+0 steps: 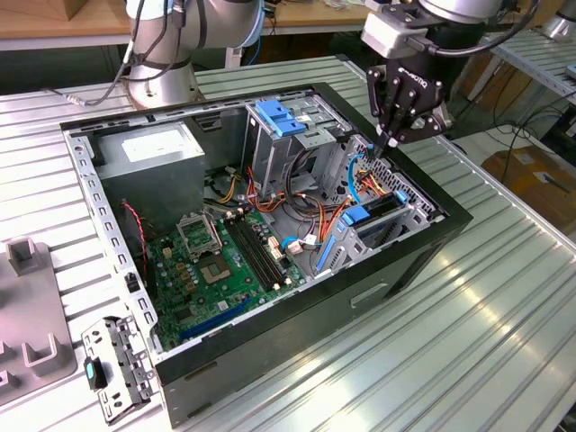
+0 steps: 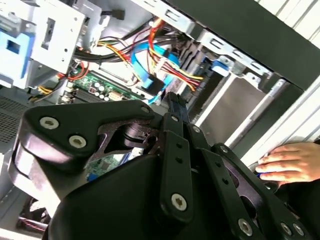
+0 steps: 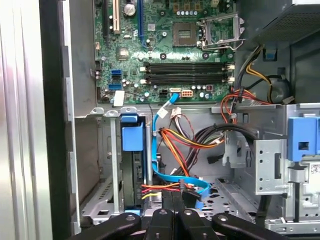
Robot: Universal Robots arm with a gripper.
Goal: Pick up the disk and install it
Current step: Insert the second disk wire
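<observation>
The disk (image 1: 376, 214), a dark drive in a blue carrier, sits slotted on edge in the lower drive bay at the exterior view's right end of the open computer case (image 1: 423, 261). In the first wrist view the disk (image 3: 132, 170) stands in that bay with its blue tab uppermost. My gripper (image 1: 389, 141) hangs just above the bay and the cables behind it, apart from the disk. Its fingers are shut with nothing between them, as both wrist views show for the gripper (image 3: 175, 216) (image 2: 172, 98).
Bundled cables (image 1: 364, 175) lie under the gripper. A tall grey cage with a blue latch (image 1: 279, 117) stands mid-case beside the motherboard (image 1: 225, 261). A person's hand (image 2: 295, 161) rests beyond the case wall. A grey fixture (image 1: 27, 315) and a metal bracket (image 1: 117, 364) lie on the table.
</observation>
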